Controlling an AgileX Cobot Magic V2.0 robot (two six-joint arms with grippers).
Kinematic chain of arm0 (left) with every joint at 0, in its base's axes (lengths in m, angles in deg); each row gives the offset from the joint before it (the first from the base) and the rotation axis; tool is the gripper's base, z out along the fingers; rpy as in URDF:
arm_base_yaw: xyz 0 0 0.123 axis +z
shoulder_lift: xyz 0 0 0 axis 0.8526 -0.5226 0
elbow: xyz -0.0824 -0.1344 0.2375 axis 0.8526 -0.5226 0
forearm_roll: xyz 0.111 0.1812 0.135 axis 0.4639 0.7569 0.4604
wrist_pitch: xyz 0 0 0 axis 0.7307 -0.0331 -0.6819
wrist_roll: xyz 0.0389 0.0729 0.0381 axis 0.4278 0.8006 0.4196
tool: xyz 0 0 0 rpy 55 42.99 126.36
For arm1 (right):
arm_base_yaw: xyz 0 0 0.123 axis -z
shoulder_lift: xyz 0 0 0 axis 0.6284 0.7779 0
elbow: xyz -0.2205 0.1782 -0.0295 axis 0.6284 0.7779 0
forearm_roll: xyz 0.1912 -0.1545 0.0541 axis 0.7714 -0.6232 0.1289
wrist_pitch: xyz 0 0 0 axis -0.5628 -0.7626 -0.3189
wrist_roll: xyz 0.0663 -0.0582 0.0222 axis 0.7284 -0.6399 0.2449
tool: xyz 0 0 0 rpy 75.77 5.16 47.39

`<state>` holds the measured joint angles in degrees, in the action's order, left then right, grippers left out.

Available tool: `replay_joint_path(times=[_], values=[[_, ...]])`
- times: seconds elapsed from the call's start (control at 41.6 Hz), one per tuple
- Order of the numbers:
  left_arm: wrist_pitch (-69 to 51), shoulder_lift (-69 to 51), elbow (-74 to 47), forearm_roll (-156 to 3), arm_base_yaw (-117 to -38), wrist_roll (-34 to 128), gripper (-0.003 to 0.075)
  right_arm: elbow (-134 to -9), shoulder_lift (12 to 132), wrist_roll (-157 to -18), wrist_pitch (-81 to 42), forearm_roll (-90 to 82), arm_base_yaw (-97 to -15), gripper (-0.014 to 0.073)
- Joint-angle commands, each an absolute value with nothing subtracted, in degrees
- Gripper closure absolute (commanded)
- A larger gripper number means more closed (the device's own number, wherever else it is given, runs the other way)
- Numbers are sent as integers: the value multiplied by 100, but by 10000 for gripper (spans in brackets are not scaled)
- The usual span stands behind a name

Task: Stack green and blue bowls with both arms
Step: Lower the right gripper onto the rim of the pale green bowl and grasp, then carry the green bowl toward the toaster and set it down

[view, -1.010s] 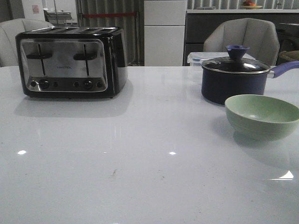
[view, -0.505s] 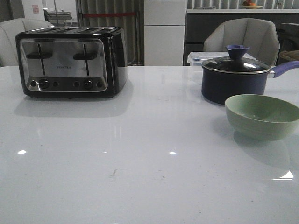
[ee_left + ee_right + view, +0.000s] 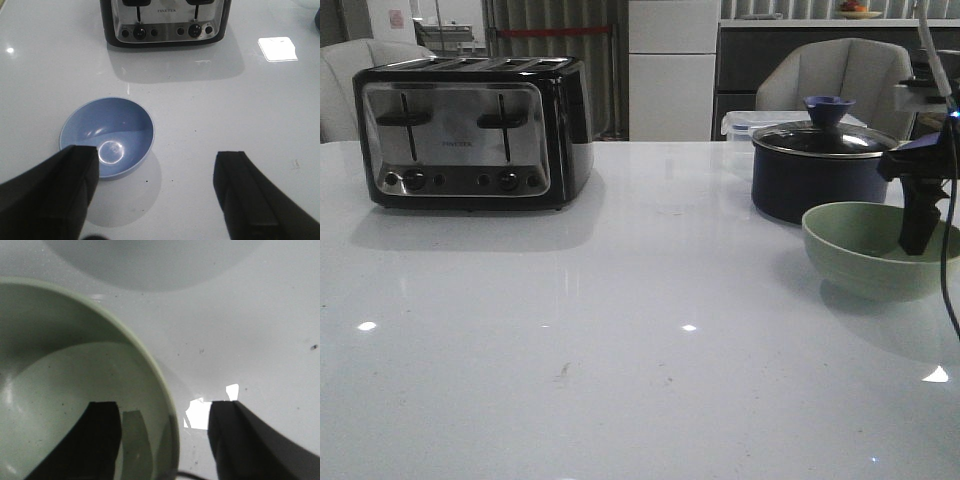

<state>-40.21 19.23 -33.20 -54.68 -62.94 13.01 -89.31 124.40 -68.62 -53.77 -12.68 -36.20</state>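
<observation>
The pale green bowl [image 3: 875, 250] stands on the white table at the right. My right gripper [image 3: 920, 232] is open and hangs over its right side. In the right wrist view one finger [image 3: 100, 440] is inside the green bowl [image 3: 60, 370] and the other finger [image 3: 245, 440] is outside, with the rim between them; the gripper [image 3: 164, 410] is not closed on it. The blue bowl [image 3: 107, 137] shows only in the left wrist view, upright on the table before the toaster. My left gripper [image 3: 155, 172] is open above the table, one finger [image 3: 55, 195] over the bowl's near rim.
A black and chrome toaster [image 3: 470, 130] stands at the back left, also in the left wrist view [image 3: 162, 22]. A dark navy lidded saucepan [image 3: 820, 170] sits just behind the green bowl, with a clear plastic box [image 3: 745, 122] behind it. Grey chairs stand beyond the table.
My right gripper has come into the front view from the right and lowered over the green bowl's right rim. The green bowl has not moved.
</observation>
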Motion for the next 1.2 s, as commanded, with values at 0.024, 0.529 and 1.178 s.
replay_joint_path(times=[0.024, 0.529, 1.178], values=[[-3632, 1874, -3159, -5539, -6322, 1245, 180, -9162, 12243, -7010, -5327, -1207, -3576, 252], [-3638, 1874, -3159, -5539, -6322, 1245, 180, -9162, 11584, -7371, -5574, -976, -3796, 523], [-3638, 1874, -3159, -5539, -6322, 1245, 196, -9156, 11622, -7658, -5379, -87, -6393, 523]])
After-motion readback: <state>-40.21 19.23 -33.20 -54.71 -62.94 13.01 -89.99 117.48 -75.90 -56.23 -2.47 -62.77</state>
